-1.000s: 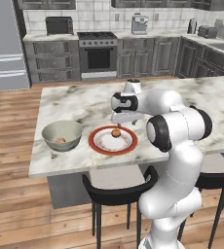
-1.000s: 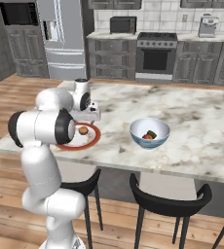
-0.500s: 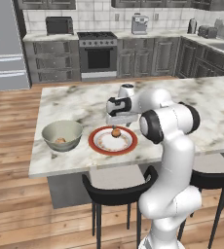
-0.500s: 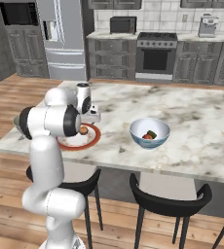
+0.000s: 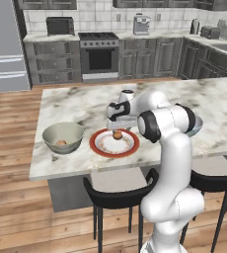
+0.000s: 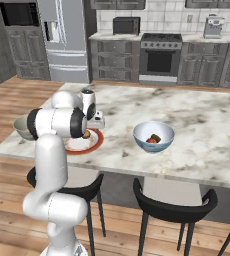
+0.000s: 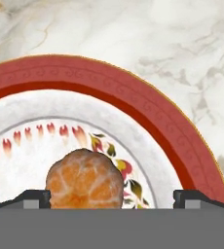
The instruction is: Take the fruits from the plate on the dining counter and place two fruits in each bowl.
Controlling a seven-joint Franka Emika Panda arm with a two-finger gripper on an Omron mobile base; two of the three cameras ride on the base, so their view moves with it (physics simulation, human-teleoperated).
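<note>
The white robot arm is reaching out over the white-and-grey marbled dining counter (image 5: 81,106), holding its two-finger gripper (image 5: 117,129) just above the round white plate with the broad red rim (image 5: 99,147), and the jaws are standing wide apart with nothing between them, so nothing is being carried. In the hand view the two dark fingertips (image 7: 33,198) are sitting one to each side of a single roundish orange-brown fruit (image 7: 85,181) lying on the plate's patterned white centre, which suggests the hand is lining itself up so that a straight descent will bring the fingers down around it. That fruit looks to be the only one remaining on the plate. The deep grey-beige bowl (image 5: 62,137) is sitting on the counter just beside the plate, at the plate's left in the left base view, with one small orange-brown fruit (image 5: 60,143) lying at its bottom, so it is probably waiting for its second piece. A second bowl with a blue-and-white outside (image 6: 153,137) is standing further along the counter, well apart from the plate, and is holding a reddish fruit (image 6: 151,140) and a dark green fruit (image 6: 157,137) together, so its share seems complete. The task appears to be nearing its last pick.
</note>
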